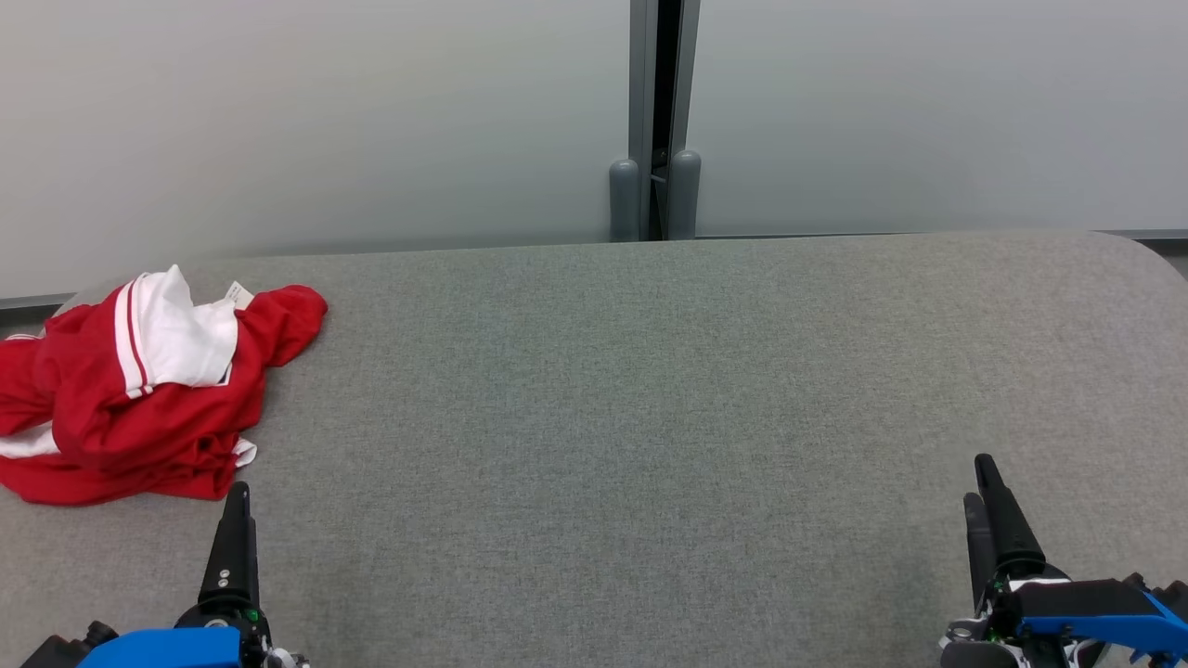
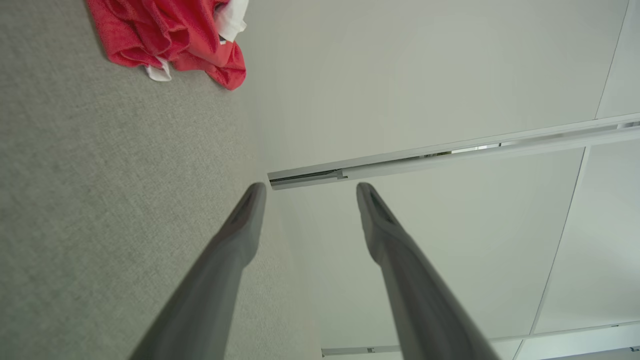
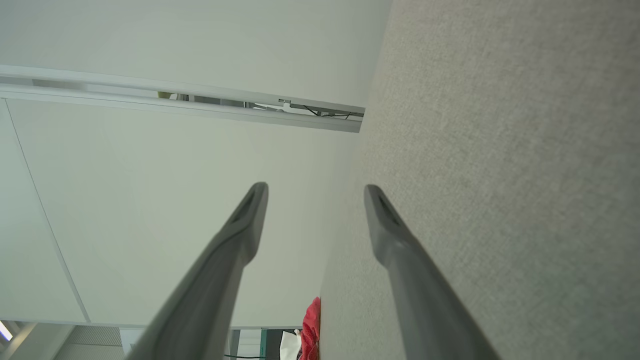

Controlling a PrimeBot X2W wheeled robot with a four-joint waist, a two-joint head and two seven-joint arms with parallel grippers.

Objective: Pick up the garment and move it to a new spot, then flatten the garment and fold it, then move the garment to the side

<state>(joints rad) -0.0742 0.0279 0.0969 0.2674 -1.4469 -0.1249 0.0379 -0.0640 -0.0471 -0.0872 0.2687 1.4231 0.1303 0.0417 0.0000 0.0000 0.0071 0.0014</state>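
A crumpled red garment (image 1: 139,399) with white panels and stripes lies bunched at the far left of the grey table (image 1: 650,417). My left gripper (image 1: 238,492) hovers near the table's front edge, just below the garment's lower right corner and apart from it. In the left wrist view the garment (image 2: 170,35) sits at the top left, well beyond the open left gripper (image 2: 310,189), which holds nothing. My right gripper (image 1: 982,482) stands at the lower right, far from the garment. The right wrist view shows that gripper (image 3: 315,190) open and empty, with a red sliver of garment (image 3: 311,327) far off.
Pale wall panels (image 1: 325,121) rise behind the table, with a dark vertical gap and two grey posts (image 1: 654,195) at the middle. The table's far right corner (image 1: 1146,255) is rounded.
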